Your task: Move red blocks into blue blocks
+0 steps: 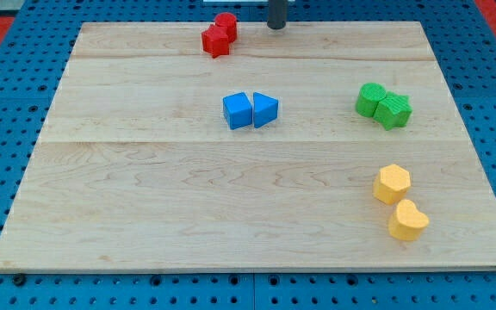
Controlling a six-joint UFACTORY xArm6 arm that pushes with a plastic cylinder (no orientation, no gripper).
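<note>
Two red blocks touch each other at the view's top: a star-shaped one [216,40] and a rounder one [226,24] just above it. Two blue blocks sit side by side near the board's middle: a cube [238,111] and a triangle [265,110]. My tip [276,27] is at the board's top edge, to the right of the red blocks with a gap between, and well above the blue blocks.
Two green blocks [383,105] touch at the view's right. A yellow hexagon [392,183] and a yellow heart-like block [408,220] lie at the lower right. The wooden board [145,215] rests on a blue pegboard.
</note>
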